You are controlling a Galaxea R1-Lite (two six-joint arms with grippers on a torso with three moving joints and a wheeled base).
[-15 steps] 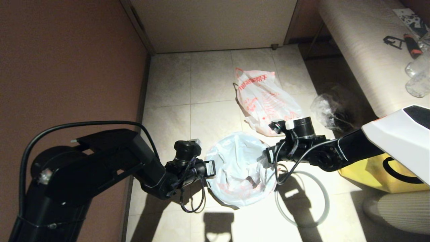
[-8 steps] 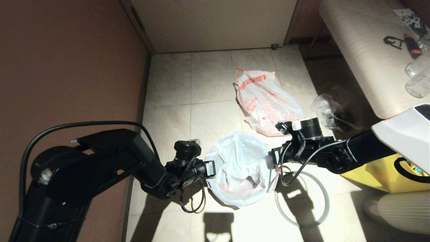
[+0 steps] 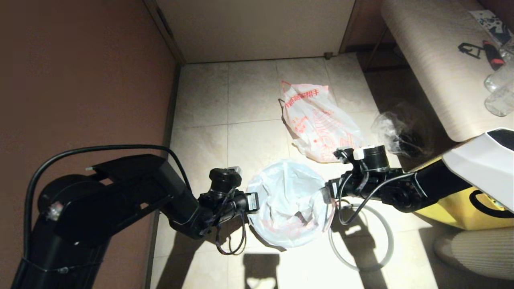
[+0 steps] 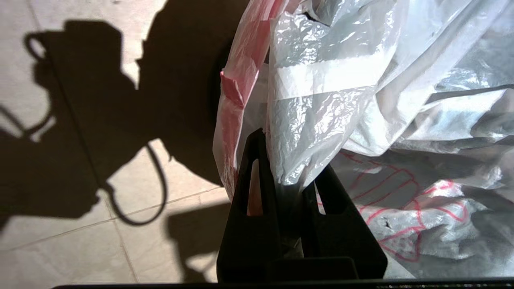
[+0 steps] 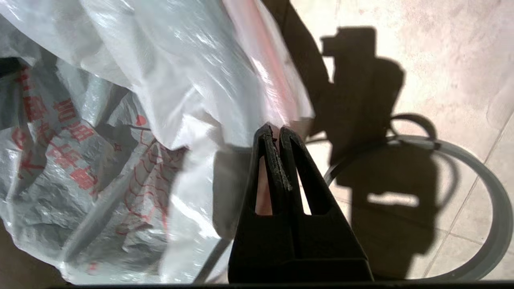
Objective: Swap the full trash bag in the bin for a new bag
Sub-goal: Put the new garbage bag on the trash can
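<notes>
The new bag (image 3: pixel 289 192), cloudy white with faint red print, lies spread open over the bin, which is hidden beneath it. My left gripper (image 3: pixel 253 202) (image 4: pixel 290 150) is shut on a fold of its left edge (image 4: pixel 281 120). My right gripper (image 3: pixel 326 192) (image 5: pixel 276 129) pinches its pink-edged right side (image 5: pixel 257 88), fingers pressed together. The full trash bag (image 3: pixel 317 120), white with bold red-orange print, lies on the tiles behind. The bin's grey hoop (image 3: pixel 390 237) (image 5: pixel 498 208) rests flat on the floor under my right arm.
A yellow tote (image 3: pixel 453 204) stands at the right, and a small clear wrinkled bag (image 3: pixel 391 128) lies by the table leg. A wood-grain table (image 3: pixel 433 60) runs along the right and a brown wall (image 3: pixel 80 80) along the left.
My right arm has shifted a little to the right and nearer with the bag's edge, drawing that side outward. The left arm has stayed put.
</notes>
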